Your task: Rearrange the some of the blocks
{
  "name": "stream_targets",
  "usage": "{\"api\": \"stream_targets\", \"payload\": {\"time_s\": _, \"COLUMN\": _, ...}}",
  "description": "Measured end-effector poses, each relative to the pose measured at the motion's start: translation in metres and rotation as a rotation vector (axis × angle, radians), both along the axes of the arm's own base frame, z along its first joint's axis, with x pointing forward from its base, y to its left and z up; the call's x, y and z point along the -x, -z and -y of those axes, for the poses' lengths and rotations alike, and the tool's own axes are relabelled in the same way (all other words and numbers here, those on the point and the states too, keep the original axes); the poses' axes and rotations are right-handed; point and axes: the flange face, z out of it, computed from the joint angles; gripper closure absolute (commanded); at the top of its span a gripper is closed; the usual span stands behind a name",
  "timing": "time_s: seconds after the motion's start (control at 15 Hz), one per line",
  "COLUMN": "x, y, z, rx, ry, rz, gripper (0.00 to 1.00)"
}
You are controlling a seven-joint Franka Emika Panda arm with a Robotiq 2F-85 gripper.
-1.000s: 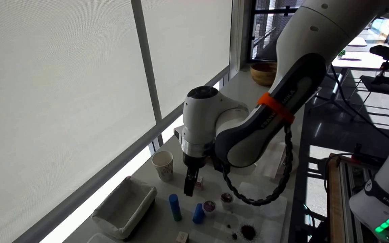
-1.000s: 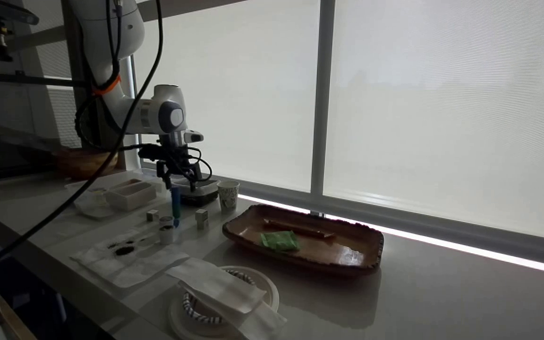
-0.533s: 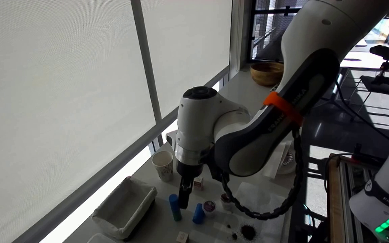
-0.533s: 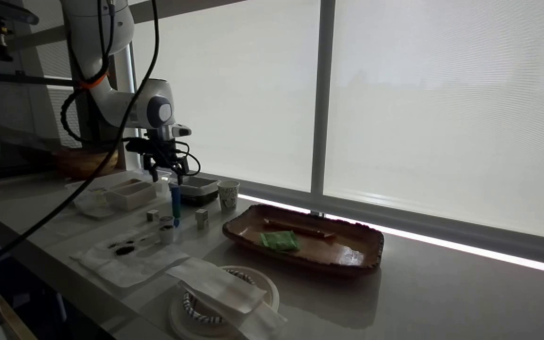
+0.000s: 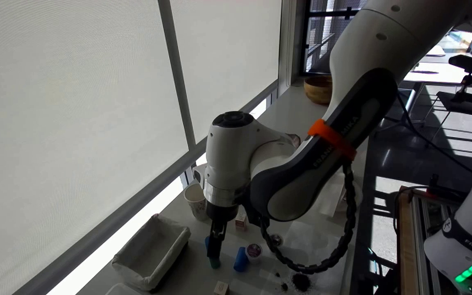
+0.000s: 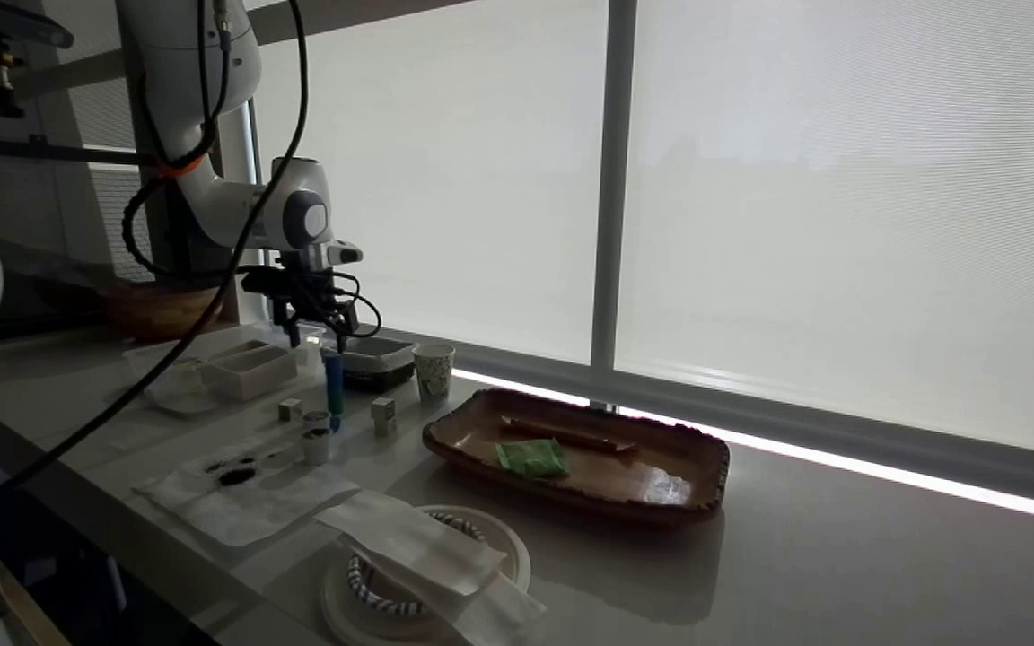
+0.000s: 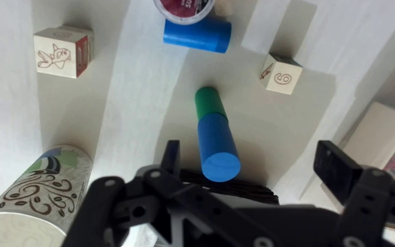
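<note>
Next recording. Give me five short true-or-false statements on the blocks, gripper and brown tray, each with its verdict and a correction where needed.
1. The blue block stands on the green block. True.
2. The blue block is clamped. False: the gripper is open.
3. A second blue block lies on its side. True.
4. A green packet lies in the brown tray. True.
5. The second blue block is in the brown tray. False: it lies outside, near the green block.

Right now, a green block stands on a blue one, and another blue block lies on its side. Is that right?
Not quite: the wrist view shows the upright blue block on top of the green block. The other blue block does lie on its side.
</note>
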Motion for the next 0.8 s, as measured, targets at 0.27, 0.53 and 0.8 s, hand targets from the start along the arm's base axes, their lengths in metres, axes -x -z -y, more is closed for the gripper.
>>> {"api": "stream_targets", "payload": {"time_s": 0.27, "x": -0.009, "y": 0.006, "z": -0.006, "rx": -0.005, "ry": -0.013, "rz": 0.0, "gripper": 0.27}}
{"api": "stream_targets", "payload": {"time_s": 0.53, "x": -0.018, "y": 0.012, "z": -0.008, "rx": -0.001, "ry": -0.022, "rz": 0.005, "gripper": 0.54}}
{"api": "stream_targets", "payload": {"time_s": 0.8, "x": -0.027, "y": 0.017, "z": -0.007, "rx": 0.018, "ry": -0.033, "rz": 0.017, "gripper": 0.84}}
